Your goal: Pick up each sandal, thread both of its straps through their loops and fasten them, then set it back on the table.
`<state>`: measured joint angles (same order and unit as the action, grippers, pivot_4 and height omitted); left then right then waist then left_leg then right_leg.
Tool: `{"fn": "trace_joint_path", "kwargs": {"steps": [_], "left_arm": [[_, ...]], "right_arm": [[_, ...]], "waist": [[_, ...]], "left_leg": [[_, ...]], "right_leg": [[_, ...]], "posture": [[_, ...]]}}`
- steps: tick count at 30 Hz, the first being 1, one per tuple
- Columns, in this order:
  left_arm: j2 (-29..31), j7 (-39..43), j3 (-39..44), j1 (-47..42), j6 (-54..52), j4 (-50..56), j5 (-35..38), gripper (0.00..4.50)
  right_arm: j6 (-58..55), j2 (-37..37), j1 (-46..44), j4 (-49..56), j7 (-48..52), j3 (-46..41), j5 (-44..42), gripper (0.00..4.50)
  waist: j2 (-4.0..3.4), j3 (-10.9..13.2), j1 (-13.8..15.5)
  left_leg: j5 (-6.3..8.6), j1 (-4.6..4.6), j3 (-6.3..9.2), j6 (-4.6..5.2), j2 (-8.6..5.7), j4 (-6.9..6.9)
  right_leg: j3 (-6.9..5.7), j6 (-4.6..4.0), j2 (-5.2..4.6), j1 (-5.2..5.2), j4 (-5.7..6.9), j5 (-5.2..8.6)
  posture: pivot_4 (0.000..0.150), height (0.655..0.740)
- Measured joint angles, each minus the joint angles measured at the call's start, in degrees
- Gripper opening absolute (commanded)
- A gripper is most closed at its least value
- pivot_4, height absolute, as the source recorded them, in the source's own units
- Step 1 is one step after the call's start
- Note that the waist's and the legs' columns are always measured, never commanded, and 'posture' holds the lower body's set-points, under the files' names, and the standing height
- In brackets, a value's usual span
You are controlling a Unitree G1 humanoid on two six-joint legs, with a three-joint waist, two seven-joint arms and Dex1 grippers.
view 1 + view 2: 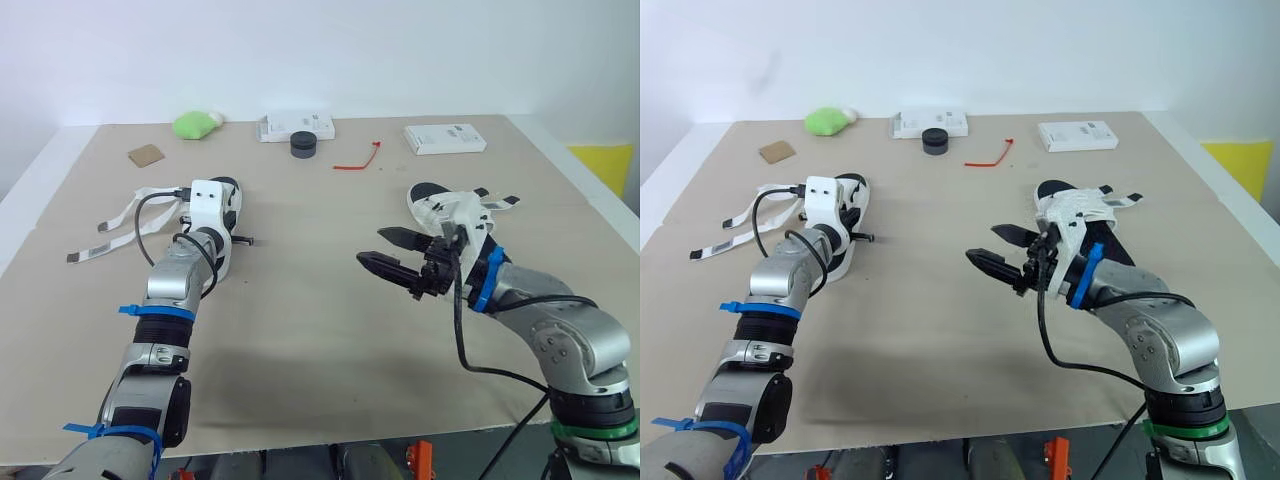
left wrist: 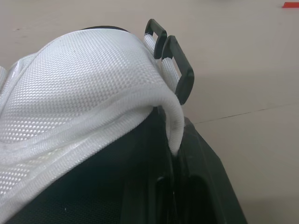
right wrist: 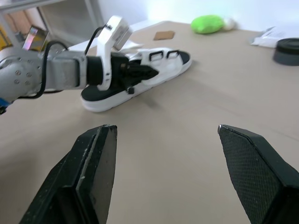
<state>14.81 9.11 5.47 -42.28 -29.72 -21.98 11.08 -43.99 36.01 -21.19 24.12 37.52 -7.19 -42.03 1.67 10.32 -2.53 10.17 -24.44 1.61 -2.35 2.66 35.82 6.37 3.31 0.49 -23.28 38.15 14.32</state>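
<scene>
Gripping the left sandal [image 3: 154, 63] is my left claw [image 3: 145, 72]: its 2 black fingers [image 2: 201, 186] are clenched on the edge of the sandal's white mesh upper, which runs down between them. That sandal lies flat near the worktop's [image 1: 300, 320] left edge, about midway between its near and far edges. Its 2 black loops [image 2: 177, 65] stand side by side just beyond the pinched edge, each on a short white band. Its 2 long white straps [image 1: 110, 225] lie unthreaded, fanned out flat toward the left edge.

The right sandal [image 1: 450, 205] rests on its sole toward the worktop's right edge, well apart from the first, with its white straps fastened across the upper, only their short ends sticking out toward that edge. My right claw [image 1: 375, 246] is released, fingers spread wide and grasping nothing. It hovers over bare worktop just beside this sandal, on the side nearer the middle, pointing toward the left sandal.

Along the far edge sit a green lump [image 1: 195, 123] nearer the left corner, a white box [image 1: 295, 125] with a black round puck [image 1: 303, 144] just in front of it, and a second white box [image 1: 445, 138] toward the right. A red tie [image 1: 360, 158] lies between the puck and that second box. A small brown square [image 1: 146, 154] lies flat near the green lump.
</scene>
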Motion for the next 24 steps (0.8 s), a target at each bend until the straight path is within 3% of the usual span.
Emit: {"fn": "trace_joint_path", "kwargs": {"steps": [5,10,18,24], "left_arm": [[1.0,13.6,-4.7,5.7,0.8,10.8,2.9,0.04],[7.3,31.0,-10.3,11.7,9.6,19.0,4.2,0.04],[15.1,58.1,-15.5,15.3,26.8,19.5,5.9,0.04],[15.0,66.1,-16.8,14.7,31.1,16.2,6.1,0.04]], "right_arm": [[-1.3,2.5,0.2,0.0,1.6,-1.9,-2.2,3.75],[-3.0,7.7,2.4,-0.3,5.9,-4.6,-5.0,3.75],[-4.4,11.7,5.1,-0.8,8.7,-7.8,-7.1,3.75],[-5.5,14.7,8.6,0.7,10.7,-10.7,-8.9,3.75]], "waist": [[0.00,0.0,0.0],[-0.01,0.0,-0.2],[-0.03,0.0,-0.1],[-0.04,0.0,-0.1]], "left_leg": [[0.00,-0.14,0.00,-0.02,-0.02,-0.06],[0.00,-0.04,-0.03,-0.02,0.01,-0.20],[-0.01,-0.01,-0.05,-0.01,0.04,-0.13],[0.00,-0.03,-0.04,-0.01,0.04,-0.12]], "right_leg": [[-0.02,0.01,-0.06,-0.09,-0.04,0.05],[0.00,-0.09,-0.03,-0.10,-0.06,0.10],[0.00,-0.14,-0.02,-0.07,-0.02,0.09],[0.00,-0.10,-0.02,-0.09,-0.02,0.13]], "posture": [[0.150,0.7400],[0.150,0.7400],[0.150,0.7400],[0.150,0.7400]]}}
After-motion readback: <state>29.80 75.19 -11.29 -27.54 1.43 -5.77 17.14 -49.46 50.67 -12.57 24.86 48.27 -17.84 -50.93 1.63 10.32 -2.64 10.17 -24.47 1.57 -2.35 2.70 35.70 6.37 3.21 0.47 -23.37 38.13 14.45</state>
